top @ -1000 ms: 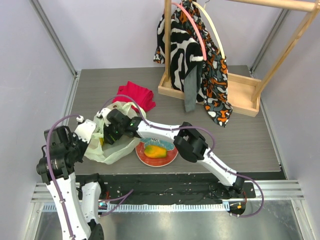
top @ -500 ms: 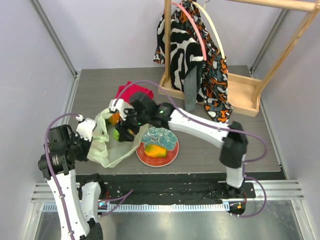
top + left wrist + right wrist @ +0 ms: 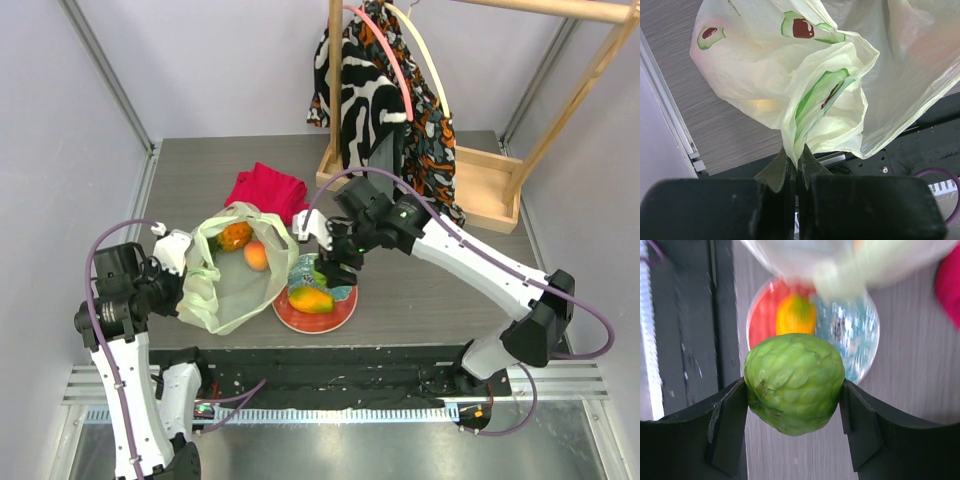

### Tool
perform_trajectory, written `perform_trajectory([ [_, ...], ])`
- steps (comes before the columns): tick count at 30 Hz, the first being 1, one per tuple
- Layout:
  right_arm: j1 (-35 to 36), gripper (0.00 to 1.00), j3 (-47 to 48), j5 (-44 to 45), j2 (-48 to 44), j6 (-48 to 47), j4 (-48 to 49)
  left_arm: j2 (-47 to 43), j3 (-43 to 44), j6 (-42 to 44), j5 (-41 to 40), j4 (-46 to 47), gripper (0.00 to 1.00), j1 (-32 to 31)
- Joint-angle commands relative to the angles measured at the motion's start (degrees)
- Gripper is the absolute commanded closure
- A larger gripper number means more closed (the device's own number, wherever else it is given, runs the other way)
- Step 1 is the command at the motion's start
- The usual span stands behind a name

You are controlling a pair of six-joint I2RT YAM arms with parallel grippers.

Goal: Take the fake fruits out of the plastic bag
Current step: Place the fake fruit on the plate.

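Observation:
The pale yellow-green plastic bag (image 3: 232,285) lies open at the left of the table. My left gripper (image 3: 185,262) is shut on its edge, also seen in the left wrist view (image 3: 812,95). Inside the bag lie a small pineapple (image 3: 236,236) and a peach (image 3: 256,256). My right gripper (image 3: 322,272) is shut on the round green fruit (image 3: 795,382) and holds it above the plate (image 3: 340,309). A yellow-orange mango (image 3: 312,299) lies on that plate; it also shows in the right wrist view (image 3: 796,314).
A red folded cloth (image 3: 268,190) lies behind the bag. A wooden clothes rack (image 3: 480,195) with a patterned garment (image 3: 385,110) stands at the back right. The table's dark front rail runs just below the plate.
My right gripper has come out of the bag with the green fruit and moved right, over the plate. The bag mouth now lies open, showing the pineapple and peach.

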Motion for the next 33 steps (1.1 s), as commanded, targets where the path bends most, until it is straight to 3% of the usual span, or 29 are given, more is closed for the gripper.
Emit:
perform_trajectory([
  [1,-8.09,0.62,-4.11,0.46,1.20,-7.89,-9.88,0.35,1.20,0.16,-0.07,1.89,1.00,-0.19],
  [6,-16.27,0.64,4.20,-4.80,14.38,-5.96,-13.92,0.53,0.59,-0.19,0.64,1.72,1.00,-0.19],
  [14,-16.90,0.62,11.52,-9.74,28.88,-2.97,-14.89,0.44,-0.56,-0.10,0.55,1.45,1.00,-0.10],
  [19,-16.98,0.59,13.02,-10.88,32.41,-4.90,-18.93,-0.08,-1.43,-0.63,0.29,1.19,1.00,-0.19],
  [25,-16.11,0.49,9.24,-11.32,31.71,-3.24,-14.82,0.44,-2.40,-1.33,0.81,2.06,1.00,-0.28],
  [27,-15.49,0.37,8.71,-10.01,31.98,-2.36,-13.84,1.32,-2.05,-1.42,1.08,2.33,1.00,-0.19],
  [29,-15.40,0.06,8.36,-10.18,31.36,-0.26,-11.56,2.19,-1.70,-1.33,1.25,2.59,1.00,-0.10],
  [33,-15.40,0.00,9.15,-8.95,30.57,1.51,-10.76,3.51,-1.61,-0.63,1.78,3.29,1.00,-0.10],
])
